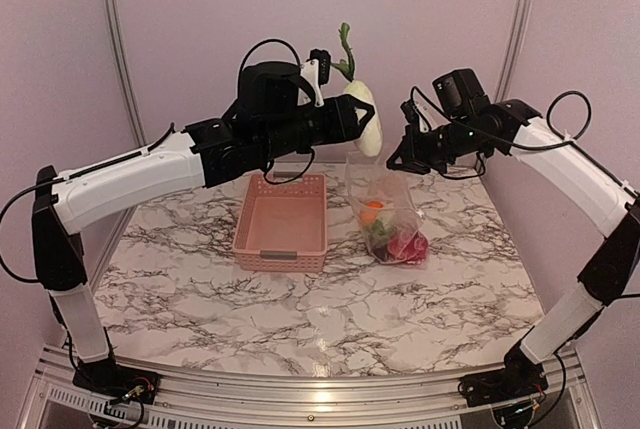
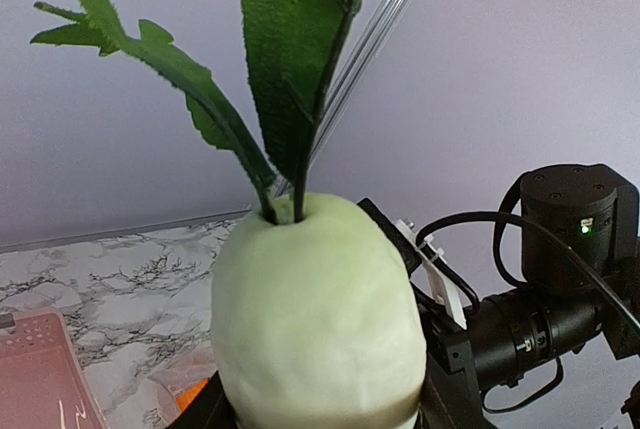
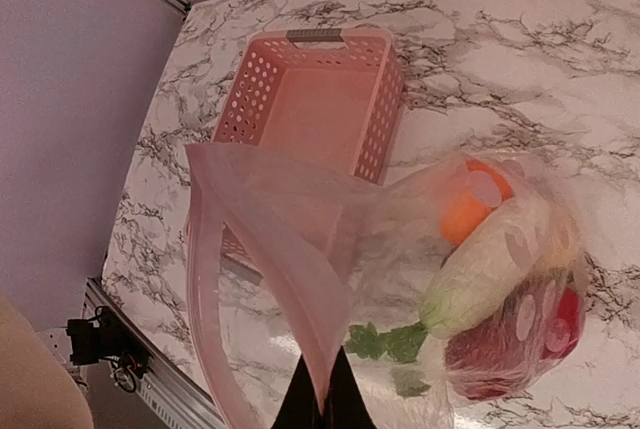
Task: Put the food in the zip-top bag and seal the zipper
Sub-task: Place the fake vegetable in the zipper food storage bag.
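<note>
My left gripper (image 1: 362, 121) is shut on a white oblong radish (image 1: 368, 117) with green leaves, held in the air above the zip-top bag (image 1: 390, 217). In the left wrist view the radish (image 2: 315, 319) fills the space between the fingers (image 2: 203, 405). My right gripper (image 3: 322, 399) is shut on the bag's mouth edge and holds the clear bag (image 3: 300, 239) up and open. The zipper (image 3: 197, 279) runs along that mouth as a faint band. Inside the bag lie an orange piece (image 3: 462, 211), another white radish (image 3: 490, 267) and red food (image 3: 520, 341).
The pink lattice basket (image 1: 282, 221) stands to the left of the bag on the marble table (image 1: 300, 299), with nothing showing inside it. The back wall and its metal posts are close behind both arms.
</note>
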Robot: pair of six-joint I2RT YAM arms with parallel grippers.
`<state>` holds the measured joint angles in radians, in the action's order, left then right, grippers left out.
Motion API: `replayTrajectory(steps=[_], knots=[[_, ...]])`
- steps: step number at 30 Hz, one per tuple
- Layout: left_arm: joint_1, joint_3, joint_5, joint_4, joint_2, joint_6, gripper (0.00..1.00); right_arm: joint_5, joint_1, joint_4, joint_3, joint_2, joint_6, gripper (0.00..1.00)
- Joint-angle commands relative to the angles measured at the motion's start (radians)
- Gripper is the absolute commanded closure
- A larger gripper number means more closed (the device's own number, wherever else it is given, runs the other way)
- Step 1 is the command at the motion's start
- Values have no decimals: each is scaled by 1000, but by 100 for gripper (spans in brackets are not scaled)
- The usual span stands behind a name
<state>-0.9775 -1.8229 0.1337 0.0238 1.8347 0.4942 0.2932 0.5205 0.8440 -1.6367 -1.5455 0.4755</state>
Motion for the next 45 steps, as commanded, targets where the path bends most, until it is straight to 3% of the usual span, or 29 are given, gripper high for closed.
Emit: replayTrajectory(steps=[1, 5, 11, 15, 25, 30, 33, 36, 37, 40, 41, 42, 45], knots=[[-37, 4, 179, -33, 46, -14, 66, 43, -14, 2, -73, -12, 12, 100], [-44, -34, 274, -112, 102, 113, 64, 53, -17, -16, -85, -21, 19, 100], [-44, -95, 289, -195, 179, 229, 66, 62, -18, -74, -96, -50, 39, 100], [-44, -120, 283, -226, 211, 278, 76, 62, -18, -101, -105, -59, 48, 100], [-50, -152, 68, -161, 230, 345, 79, 32, -19, -104, -119, -60, 23, 100], [-34, -270, -93, -314, 333, 429, 77, 9, -17, -104, -155, -49, -8, 100], [-26, -441, -207, -425, 442, 423, 64, 11, -18, -115, -158, -52, -21, 100], [-8, -583, -199, -483, 478, 378, 46, 45, -17, -103, -158, -66, -21, 100], [6, -576, -181, -482, 461, 386, 34, 47, -18, -105, -150, -63, -18, 100], [52, -485, -176, -443, 381, 451, 23, 30, -18, -117, -127, -45, -12, 100], [70, -462, -179, -429, 355, 463, 7, 25, -17, -117, -126, -41, -12, 100], [79, -449, -187, -415, 332, 455, 2, 23, -19, -116, -125, -39, -12, 100], [92, -485, -214, -419, 292, 408, 1, 27, -20, -114, -121, -37, -11, 100]])
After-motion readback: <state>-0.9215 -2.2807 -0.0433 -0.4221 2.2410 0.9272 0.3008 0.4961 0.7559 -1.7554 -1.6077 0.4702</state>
